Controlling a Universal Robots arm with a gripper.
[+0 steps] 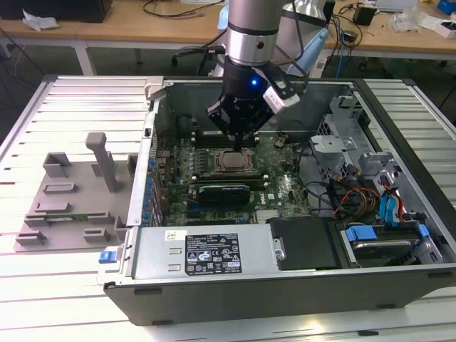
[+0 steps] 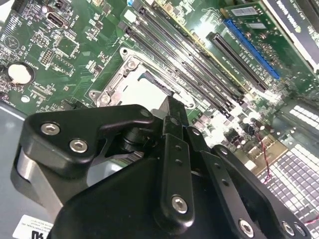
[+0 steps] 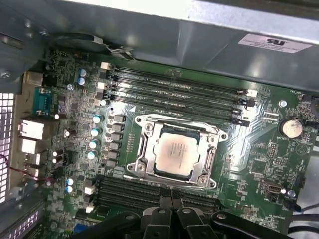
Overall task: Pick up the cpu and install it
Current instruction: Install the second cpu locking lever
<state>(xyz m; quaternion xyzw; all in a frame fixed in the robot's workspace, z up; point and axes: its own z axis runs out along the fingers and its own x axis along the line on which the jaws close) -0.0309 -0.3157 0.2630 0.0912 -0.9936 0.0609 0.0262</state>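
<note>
Sitting seated in its socket frame [image 3: 175,157], the cpu [image 3: 177,153], jaws just above it, fully shut on nothing.

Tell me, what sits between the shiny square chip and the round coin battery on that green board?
In the first wrist view, the socket frame's metal edge borders the cpu, then comes bare green board with tiny components up to the coin battery.

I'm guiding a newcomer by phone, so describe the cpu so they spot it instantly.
Look inside the open computer case at the green motherboard. Near its middle sits a metal socket frame, and the cpu lies inside it: the only flat, pale silver square there.
</note>
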